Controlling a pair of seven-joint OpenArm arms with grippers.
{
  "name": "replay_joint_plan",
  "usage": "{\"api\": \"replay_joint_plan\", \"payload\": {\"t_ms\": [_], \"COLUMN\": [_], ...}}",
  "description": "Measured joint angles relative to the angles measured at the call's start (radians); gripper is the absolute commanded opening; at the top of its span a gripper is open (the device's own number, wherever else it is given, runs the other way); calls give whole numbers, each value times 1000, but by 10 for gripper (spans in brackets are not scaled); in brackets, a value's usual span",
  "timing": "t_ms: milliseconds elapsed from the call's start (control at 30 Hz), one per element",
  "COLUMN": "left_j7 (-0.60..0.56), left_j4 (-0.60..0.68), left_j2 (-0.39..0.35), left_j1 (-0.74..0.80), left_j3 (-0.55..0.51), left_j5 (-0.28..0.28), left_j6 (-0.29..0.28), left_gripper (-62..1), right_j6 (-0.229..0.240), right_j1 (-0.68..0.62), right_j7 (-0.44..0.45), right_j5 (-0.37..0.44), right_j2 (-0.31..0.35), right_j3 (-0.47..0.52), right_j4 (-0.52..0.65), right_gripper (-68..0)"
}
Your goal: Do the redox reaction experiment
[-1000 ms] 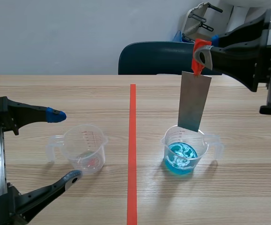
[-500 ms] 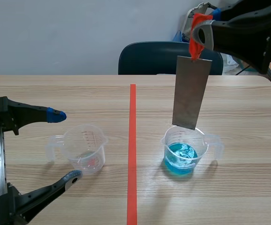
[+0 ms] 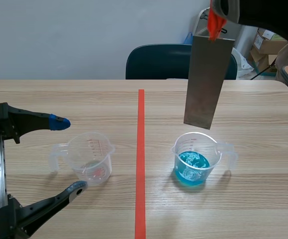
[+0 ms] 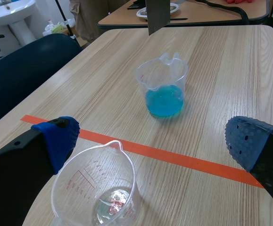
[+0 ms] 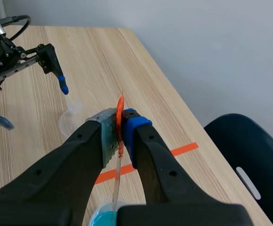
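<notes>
Metal strip [image 3: 208, 82], clamped in right gripper [image 5: 121, 127] fingers above the blue beaker [image 3: 194, 159], was best kept plumb; left gripper [image 4: 155, 141] fingers were spread.

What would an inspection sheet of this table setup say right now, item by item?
Surface: wooden table with an orange-red tape line down the middle.
Job's things: cup of blue liquid; clear cup with a little clear liquid; metal plate hanging above the blue cup, out of the liquid.
Clutter: nothing seen.
Grippers: right gripper shut on the plate's top end; left gripper open, held higher than the clear cup and short of it.
Cables: black cable near the left arm's base.
Surroundings: dark blue chair across the table, pale wall behind.
</notes>
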Motion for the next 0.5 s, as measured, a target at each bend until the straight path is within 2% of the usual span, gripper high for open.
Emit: {"api": "replay_joint_plan", "payload": {"t_ms": [500], "left_j7": [0], "left_j4": [0], "left_j2": [0], "left_j1": [0], "left_j3": [0], "left_j5": [0], "left_j6": [0], "left_gripper": [14], "right_j6": [1], "right_j1": [0], "right_j7": [-13], "right_j5": [14], "right_j2": [0], "right_j3": [14], "right_j4": [4], "right_gripper": [-665]}}
